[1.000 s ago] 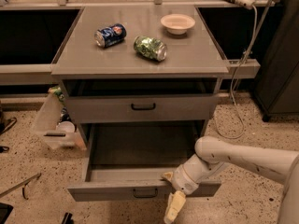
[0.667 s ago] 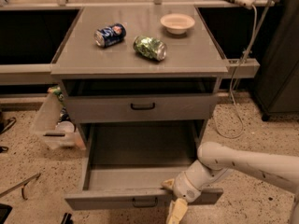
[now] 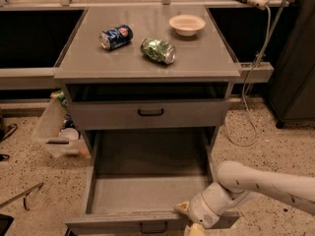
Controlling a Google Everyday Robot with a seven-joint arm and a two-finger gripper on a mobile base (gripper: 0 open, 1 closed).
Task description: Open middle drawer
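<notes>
Grey metal cabinet (image 3: 206, 58) viewed from above. At 6 o'clock, the middle drawer (image 3: 147, 193) drawn far out toward the viewer, plain grey inside, small black loop handle (image 3: 153, 227) at the centre of its front. At 5 o'clock, a white robot arm (image 3: 275, 183) reaching in from the right, gripper (image 3: 190, 219) at the drawer's front rim just right of the handle; open, not grasping anything. Judged near the end of the pull: next, perhaps a last short draw straight outward, then release and retreat without nudging the front. Toward 12 o'clock on the cabinet top, a blue can (image 3: 116, 37) on its side, a green can (image 3: 158, 50), a white bowl (image 3: 187, 24); no brand or lettering legible.
</notes>
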